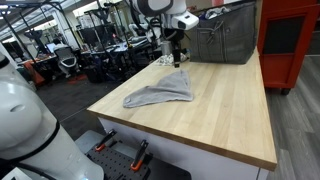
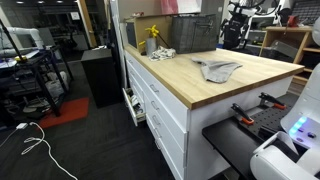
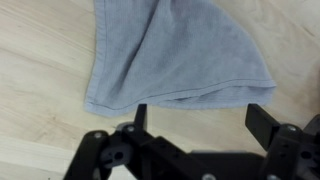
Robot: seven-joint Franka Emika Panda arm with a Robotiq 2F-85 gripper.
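Hovering with its jaws spread wide and released, the gripper (image 3: pixel 200 112) hung well above the hemmed edge of a grey cloth (image 3: pixel 175 50) on the table (image 3: pixel 40 90).

The cloth (image 1: pixel 160 90) lay loosely spread on the pale wooden top, soft folds running lengthwise through it and a stitched hem curving along the edge nearest the fingers (image 3: pixel 140 115); in an exterior view it narrowed to a point toward the arm and sat near the middle of the table, well apart from every edge. Behind the gripper, at the far end of the table, stood a grey bin (image 1: pixel 225 35), and what it contained could not be made out. Beside that bin in an exterior view stood a small grey vase of yellow flowers. A red cabinet (image 1: pixel 290 40) stood beyond the table's end.
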